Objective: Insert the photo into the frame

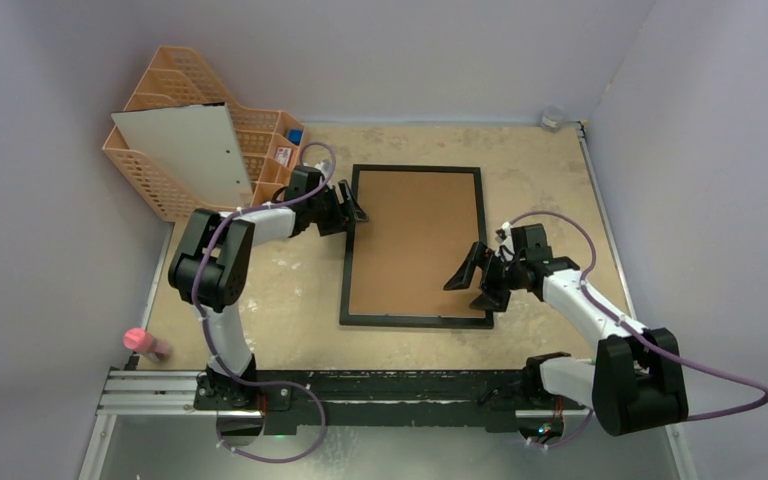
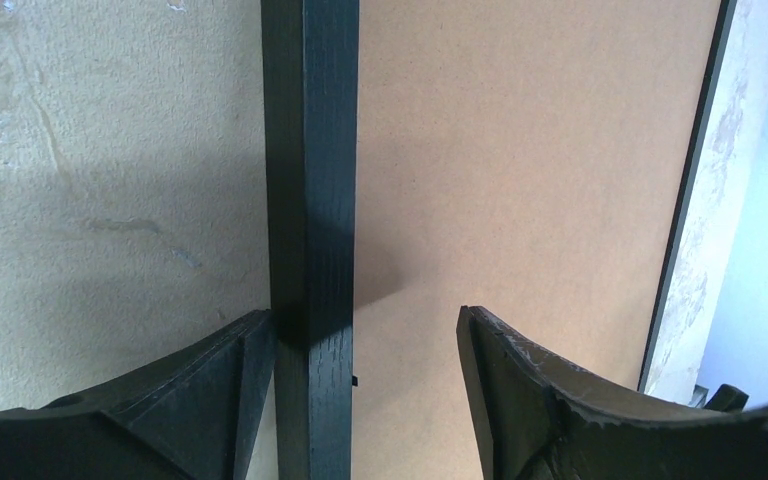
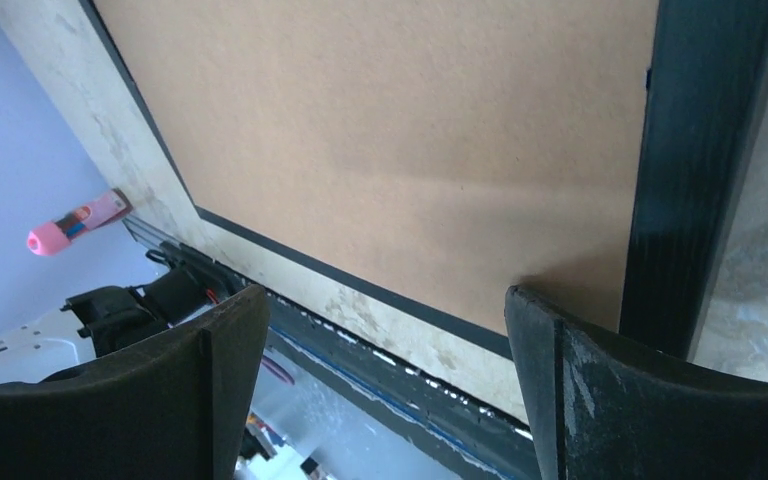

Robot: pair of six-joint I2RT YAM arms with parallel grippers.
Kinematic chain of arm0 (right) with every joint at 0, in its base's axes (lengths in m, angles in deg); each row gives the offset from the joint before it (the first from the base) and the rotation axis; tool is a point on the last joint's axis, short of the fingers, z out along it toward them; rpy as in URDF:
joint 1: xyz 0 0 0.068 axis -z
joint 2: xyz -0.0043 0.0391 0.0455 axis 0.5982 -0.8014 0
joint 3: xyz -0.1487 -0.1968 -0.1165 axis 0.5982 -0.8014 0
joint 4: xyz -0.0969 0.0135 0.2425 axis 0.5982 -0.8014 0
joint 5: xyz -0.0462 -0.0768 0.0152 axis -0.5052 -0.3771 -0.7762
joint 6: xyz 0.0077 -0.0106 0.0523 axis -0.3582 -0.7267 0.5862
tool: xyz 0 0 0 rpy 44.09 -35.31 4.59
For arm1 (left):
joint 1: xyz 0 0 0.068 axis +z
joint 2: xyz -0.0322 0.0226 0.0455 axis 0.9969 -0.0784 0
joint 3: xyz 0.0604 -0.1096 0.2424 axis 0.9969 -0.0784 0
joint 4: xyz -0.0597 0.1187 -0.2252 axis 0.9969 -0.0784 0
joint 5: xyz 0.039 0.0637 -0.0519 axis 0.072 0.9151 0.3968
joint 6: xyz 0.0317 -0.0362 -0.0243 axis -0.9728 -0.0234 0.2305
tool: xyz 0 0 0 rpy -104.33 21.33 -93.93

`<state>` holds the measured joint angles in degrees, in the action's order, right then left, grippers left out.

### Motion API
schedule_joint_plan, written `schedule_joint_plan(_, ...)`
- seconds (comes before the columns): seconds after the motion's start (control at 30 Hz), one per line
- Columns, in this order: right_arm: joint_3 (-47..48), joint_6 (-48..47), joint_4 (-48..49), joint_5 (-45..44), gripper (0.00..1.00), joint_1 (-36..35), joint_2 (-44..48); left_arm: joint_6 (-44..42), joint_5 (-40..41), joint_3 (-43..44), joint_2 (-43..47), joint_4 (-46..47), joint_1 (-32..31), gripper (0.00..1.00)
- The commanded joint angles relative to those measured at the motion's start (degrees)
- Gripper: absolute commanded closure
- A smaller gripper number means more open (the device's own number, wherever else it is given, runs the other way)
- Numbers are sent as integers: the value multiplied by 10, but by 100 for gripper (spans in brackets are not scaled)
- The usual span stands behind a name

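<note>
Frame [image 1: 412, 246], back up, middle of table [image 1: 545, 185]. Our left gripper [image 1: 358, 206] and right gripper [image 1: 462, 294]: fingers spread at its side edges. Next, we judge: clamp, lift.

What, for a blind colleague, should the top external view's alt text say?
A black frame lies back-up on the table, brown board showing; the left gripper is open at its left edge, the right gripper open at its right edge.

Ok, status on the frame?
Frame flat, brown backing up. Left tool open astride its left rail. Right tool open by right rail. Photo not in view.
</note>
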<state>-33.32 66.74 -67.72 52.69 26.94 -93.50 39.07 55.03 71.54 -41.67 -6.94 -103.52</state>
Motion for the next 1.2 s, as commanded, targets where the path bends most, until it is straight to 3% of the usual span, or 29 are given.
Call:
schedule_joint_plan(0.0,-4,-29,-92,-14,10,-2,5,-14,-18,-9,-14,4,-7,30)
schedule_joint_plan(0.33,-13,-36,-128,-14,11,-3,37,-28,-13,-8,-17,6,-7,30)
schedule_joint_plan(0.63,-44,-17,-72,-7,13,-13,41,-36,-15,7,-18,-11,-7,30)
schedule_joint_plan(0.87,-44,-11,-87,2,13,-21,76,-37,-13,13,-19,-21,-7,30)
schedule_joint_plan(1.17,-46,9,-15,-54,15,-23,62,-44,-9,19,-17,-30,-7,30)
